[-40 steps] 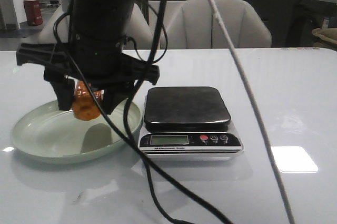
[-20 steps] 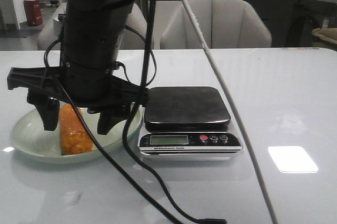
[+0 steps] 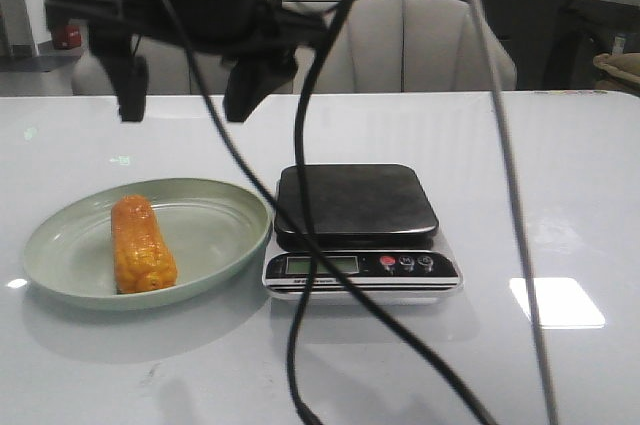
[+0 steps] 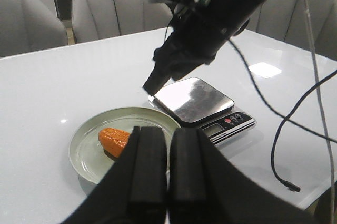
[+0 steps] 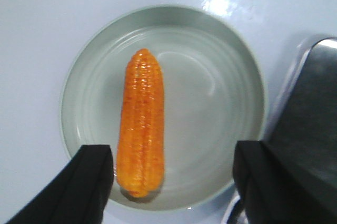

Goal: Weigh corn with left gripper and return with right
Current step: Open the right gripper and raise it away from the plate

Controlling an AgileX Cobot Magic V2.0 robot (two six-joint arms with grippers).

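The corn (image 3: pixel 142 244) lies on its side in the pale green plate (image 3: pixel 222 207), toward the plate's left half, nothing touching it. The scale (image 3: pixel 358 226) sits just beside the plate on the right, platform bare, so judging from how things lie the return step looks done or nearly so: cob on the plate, not on the scale. Whether a weighing took place can't be told from these views; the display is too small to read. The right gripper (image 3: pixel 190 87) hangs well above the plate w/ fingers spread wide and empty; in its wrist view both finger pads (image 5: pixel 92 182) flank the cob from above w/o contact. The left gripper (image 4: pixel 167 171) is held back from the plate, fingers pressed together w/ barely a slit between, holding nothing; the plate and scale show beyond them. What's left, prob: just clearing the right arm away, unless another weigh cycle is due. Surface: glossy white table (image 3: pixel 560 185), reflective, w/ a bright window patch (image 3: pixel 555 302) near the right front and soft glare elsewhere. Black cables (image 3: pixel 300 275) drape across the front view, over the scale area. Room: grey padded chairs (image 3: pixel 420 45) behind the table, a dark counter further back, a red bin (image 3: pixel 68 35) far left, what looks like fruit on a dish at top right, too small to be sure.
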